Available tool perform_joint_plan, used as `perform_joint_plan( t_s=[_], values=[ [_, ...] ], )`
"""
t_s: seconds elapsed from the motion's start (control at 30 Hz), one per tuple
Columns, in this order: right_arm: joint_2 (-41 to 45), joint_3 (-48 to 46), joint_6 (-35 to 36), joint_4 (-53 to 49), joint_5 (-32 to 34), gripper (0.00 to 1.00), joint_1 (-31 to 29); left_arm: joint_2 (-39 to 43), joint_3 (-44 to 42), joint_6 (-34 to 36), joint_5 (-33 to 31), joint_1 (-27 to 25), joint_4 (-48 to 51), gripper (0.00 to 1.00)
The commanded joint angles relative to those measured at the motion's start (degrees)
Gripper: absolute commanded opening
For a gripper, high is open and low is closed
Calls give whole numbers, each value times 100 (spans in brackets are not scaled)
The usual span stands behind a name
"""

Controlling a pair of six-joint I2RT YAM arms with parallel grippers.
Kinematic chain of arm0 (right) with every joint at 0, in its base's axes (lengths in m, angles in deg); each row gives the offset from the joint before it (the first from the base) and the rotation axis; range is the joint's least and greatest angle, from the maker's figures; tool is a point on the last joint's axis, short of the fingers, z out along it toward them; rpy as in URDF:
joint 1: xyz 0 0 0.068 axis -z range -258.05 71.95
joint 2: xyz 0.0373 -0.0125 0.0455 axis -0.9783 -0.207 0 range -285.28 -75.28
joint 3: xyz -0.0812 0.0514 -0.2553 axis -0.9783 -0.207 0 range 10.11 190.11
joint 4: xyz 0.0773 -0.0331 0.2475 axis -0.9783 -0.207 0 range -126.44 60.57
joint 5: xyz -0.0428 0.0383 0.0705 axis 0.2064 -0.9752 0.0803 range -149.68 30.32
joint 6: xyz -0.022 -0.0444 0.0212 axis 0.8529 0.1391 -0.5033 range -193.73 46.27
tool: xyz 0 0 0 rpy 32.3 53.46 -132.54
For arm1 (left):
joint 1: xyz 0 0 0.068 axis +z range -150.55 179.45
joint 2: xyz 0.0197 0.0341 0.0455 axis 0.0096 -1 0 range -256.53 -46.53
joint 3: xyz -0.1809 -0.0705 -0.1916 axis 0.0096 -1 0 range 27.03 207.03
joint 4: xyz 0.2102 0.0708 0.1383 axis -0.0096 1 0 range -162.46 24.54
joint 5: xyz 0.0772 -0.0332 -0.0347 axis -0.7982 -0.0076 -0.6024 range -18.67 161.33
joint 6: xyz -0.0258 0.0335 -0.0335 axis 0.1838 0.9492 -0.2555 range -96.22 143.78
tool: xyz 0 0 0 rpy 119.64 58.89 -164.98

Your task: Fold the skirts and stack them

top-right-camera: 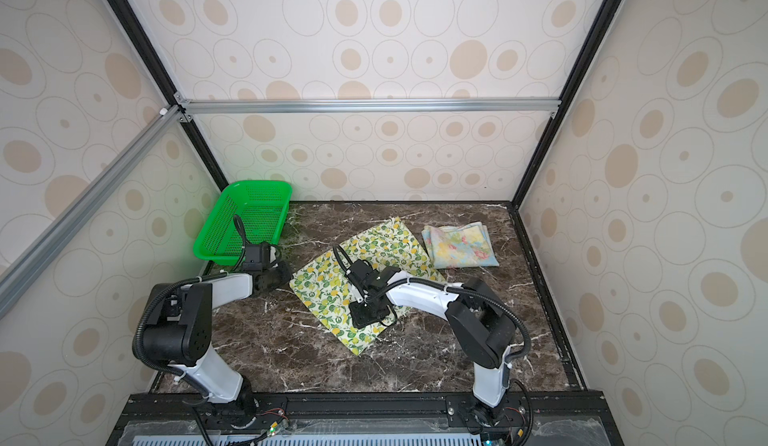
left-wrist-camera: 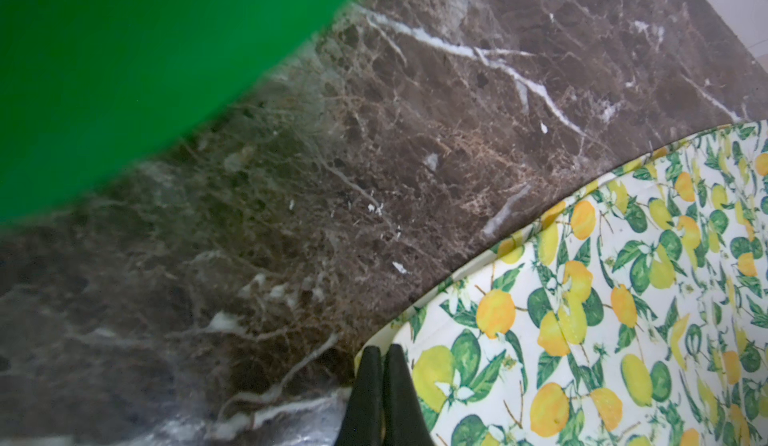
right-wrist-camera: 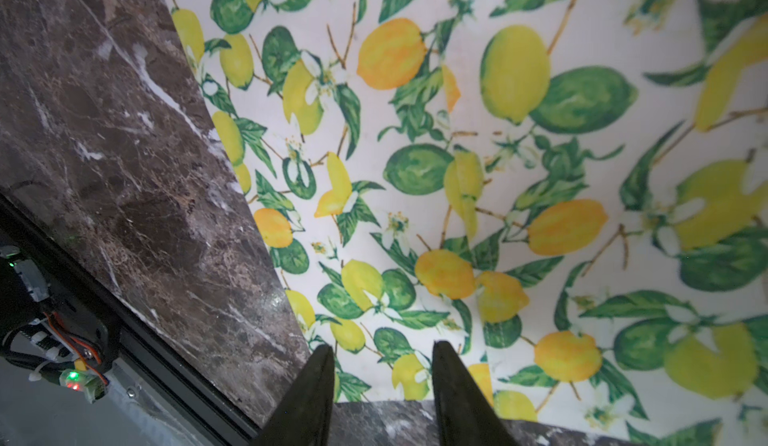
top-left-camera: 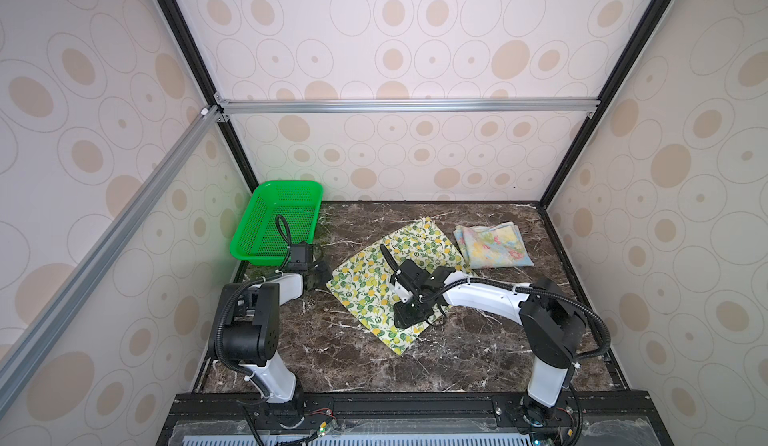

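Observation:
The cream skirt with lemons [top-left-camera: 365, 282] [top-right-camera: 324, 286] lies spread flat as a diamond in the middle of the marble table. My left gripper [top-left-camera: 326, 275] [left-wrist-camera: 380, 350] sits low at its left corner, jaws shut with the cloth's edge pinched between them. The right gripper [top-left-camera: 415, 319] [right-wrist-camera: 382, 346] hovers open over the skirt's front right edge [right-wrist-camera: 498, 174], nothing between its fingers. The pastel blue-yellow flowered skirt [top-left-camera: 492, 244] [top-right-camera: 459, 244] rests folded into a small square at the back right, apart from both grippers.
A green mesh basket [top-left-camera: 278, 224] [top-right-camera: 245, 219] stands at the back left corner, close behind the left wrist. Patterned walls enclose the table on three sides. A black rail [top-left-camera: 415, 402] runs along the front edge.

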Motion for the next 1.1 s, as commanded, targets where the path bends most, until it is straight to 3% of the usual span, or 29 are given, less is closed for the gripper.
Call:
perform_joint_plan(
  t_s=[0.0,0.17,0.4,0.6,1.07],
  values=[
    [328,-80,180,-333,180,42,-130,317,32,2,-49,56,579,0],
    [552,-145,751,-891,1003,46,-797,711,178,42,-128,56,827,0],
    [647,-635,1058,-722,1218,50,-1439,959,194,48,-181,56,933,0],
    [543,-784,1054,-421,1631,48,-1539,1062,130,45,-184,52,914,0],
    [108,-467,1599,-173,1620,44,-1670,944,133,21,-112,56,805,0]
  ],
)
